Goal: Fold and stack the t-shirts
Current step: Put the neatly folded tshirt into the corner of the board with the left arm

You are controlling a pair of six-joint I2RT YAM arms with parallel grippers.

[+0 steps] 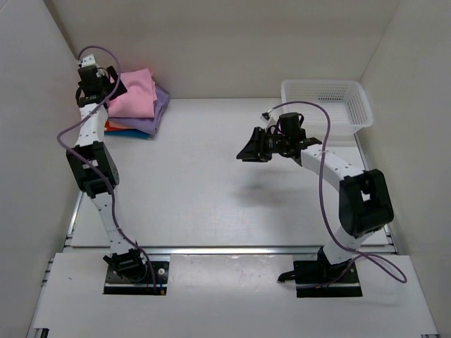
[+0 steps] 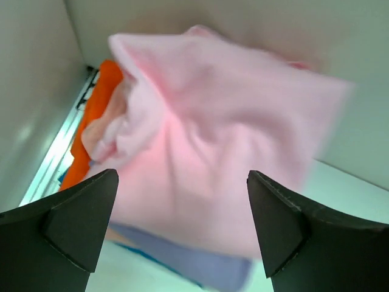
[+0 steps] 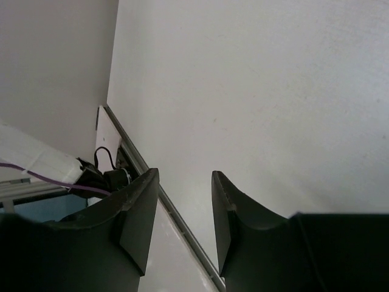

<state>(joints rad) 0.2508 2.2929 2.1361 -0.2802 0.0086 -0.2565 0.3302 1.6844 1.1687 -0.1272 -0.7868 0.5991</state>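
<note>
A folded light pink t-shirt (image 1: 134,96) lies on top of a stack at the back left corner, over a lavender one (image 1: 156,113), an orange one (image 1: 121,127) and a blue edge (image 1: 138,135). My left gripper (image 1: 111,83) is open and empty, just left of and above the stack. In the left wrist view the pink shirt (image 2: 225,152) fills the space beyond the open gripper (image 2: 182,201), with orange cloth (image 2: 91,128) at the left and lavender (image 2: 200,264) below. My right gripper (image 1: 248,151) is open and empty, held above the table's middle (image 3: 182,188).
A white plastic mesh basket (image 1: 326,104) stands at the back right. White walls close in the table on the left, back and right. A metal rail (image 1: 232,250) runs along the table's near edge.
</note>
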